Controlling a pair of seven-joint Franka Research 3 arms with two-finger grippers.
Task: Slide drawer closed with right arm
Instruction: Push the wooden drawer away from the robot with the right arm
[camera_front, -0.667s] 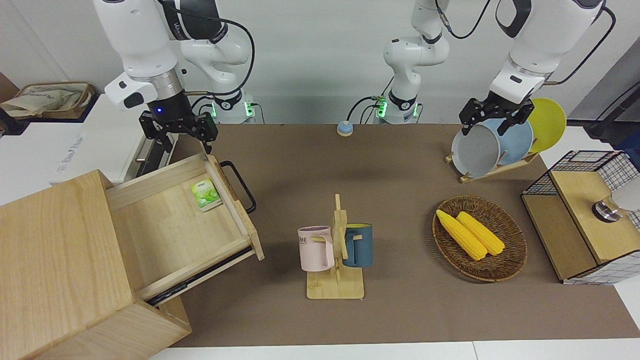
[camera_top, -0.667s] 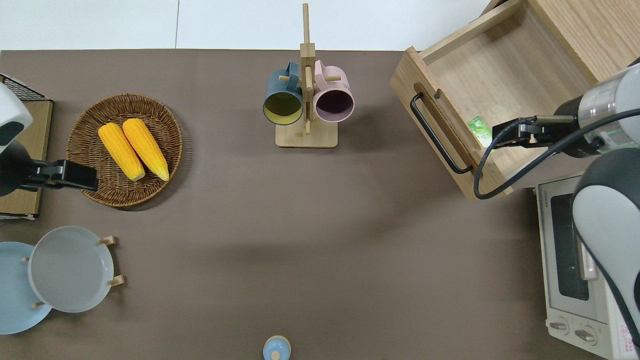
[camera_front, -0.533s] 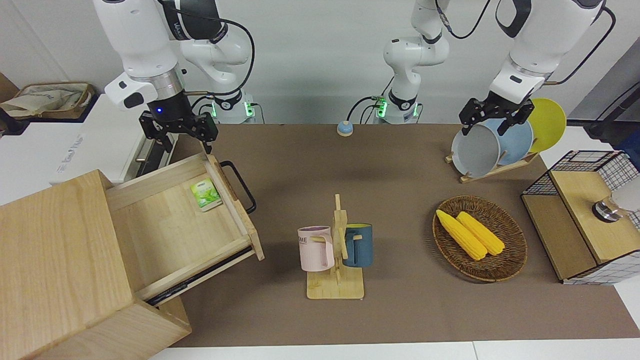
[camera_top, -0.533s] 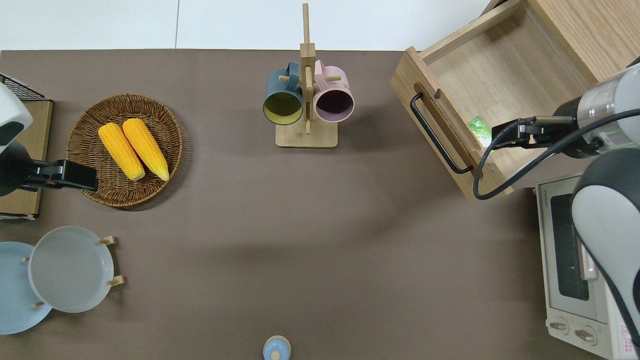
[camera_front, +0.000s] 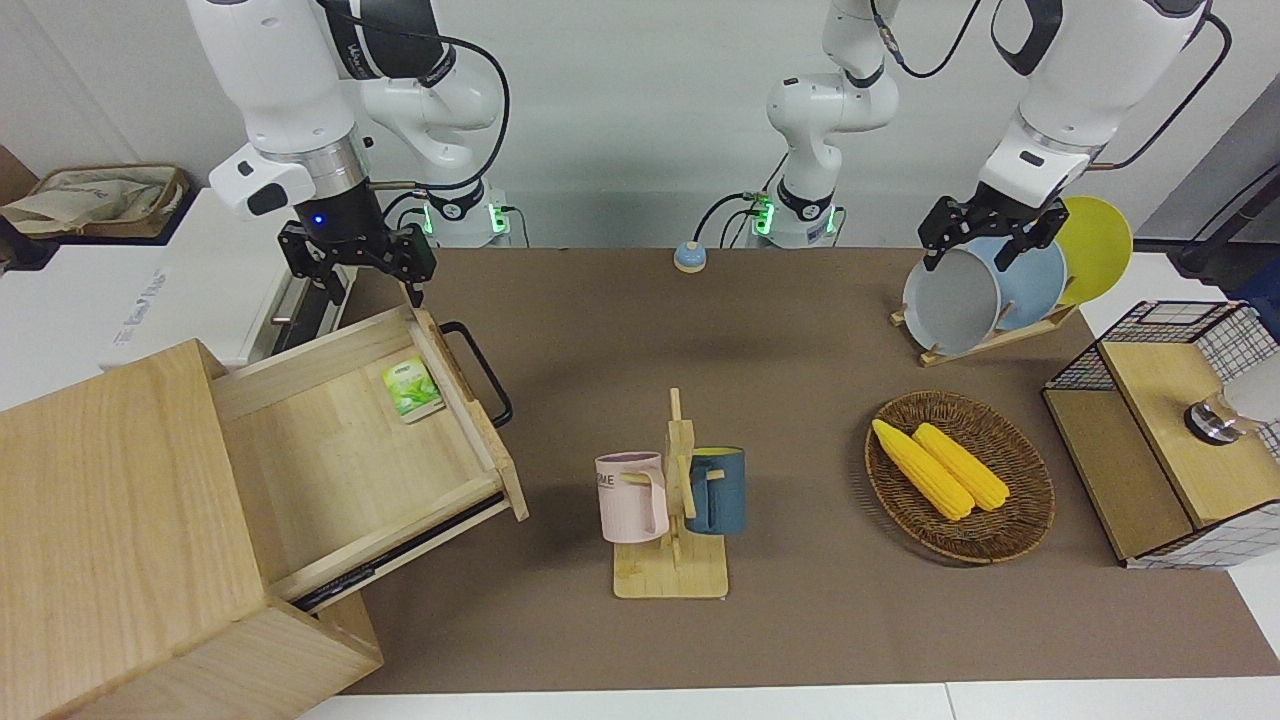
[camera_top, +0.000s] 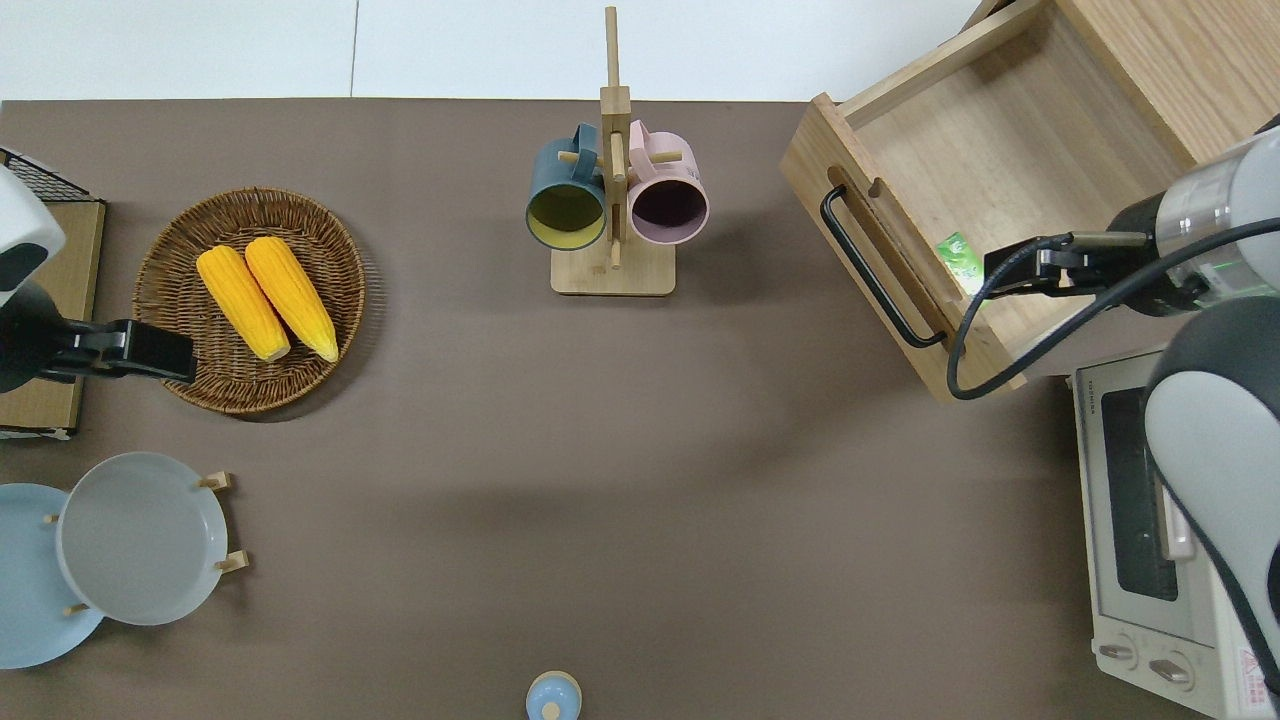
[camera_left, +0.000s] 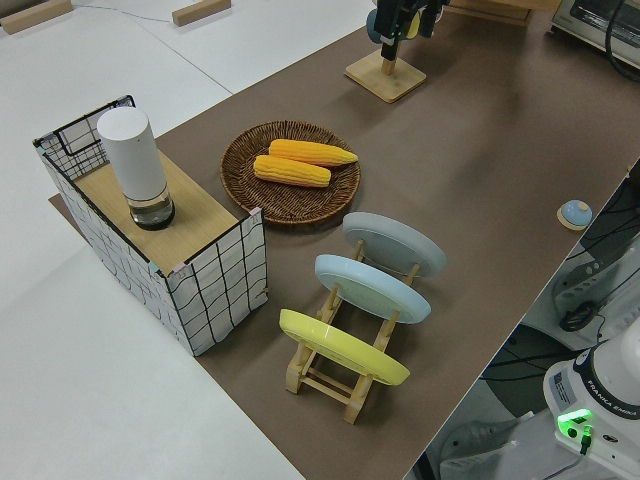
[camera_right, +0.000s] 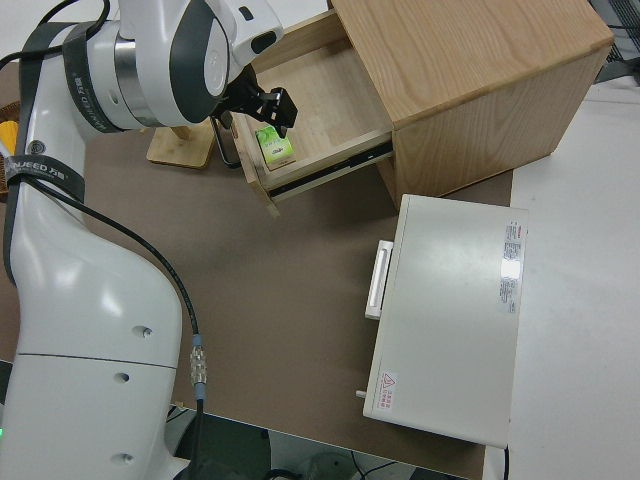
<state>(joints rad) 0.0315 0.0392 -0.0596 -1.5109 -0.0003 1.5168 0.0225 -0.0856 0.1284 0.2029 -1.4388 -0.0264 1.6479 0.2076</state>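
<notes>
Brown worktop (camera_front: 800, 330) with plenty on it, but the drawer (camera_front: 340, 460) is what matters, and it's pulled well out of its big pale-wood box (camera_front: 110, 540) at the right arm's end. A small green packet (camera_front: 411, 388) lies inside, close to the drawer front, and the black loop handle (camera_front: 482, 372) sticks out toward the middle of the worktop.

The right gripper (camera_front: 366, 290) hangs over the drawer's corner nearest the robots, roughly above the packet in the overhead view, with its fingers (camera_front: 415, 292) spread and holding nothing. It isn't touching the wood as far as I can tell (the gap is hard to judge from the front). The left arm is parked, its gripper (camera_front: 985, 243) with fingers spread too.

So I'd say the close hasn't begun; this is the positioning step. Next the right gripper needs to get to the outer face of the drawer front, on the handle's side, low enough to bear on it, then push straight along the slide toward the box. Pushing at an angle could jam the rails or shove the whole box. The white oven (camera_top: 1160, 540) sits right beside it, so not much elbow room.
</notes>
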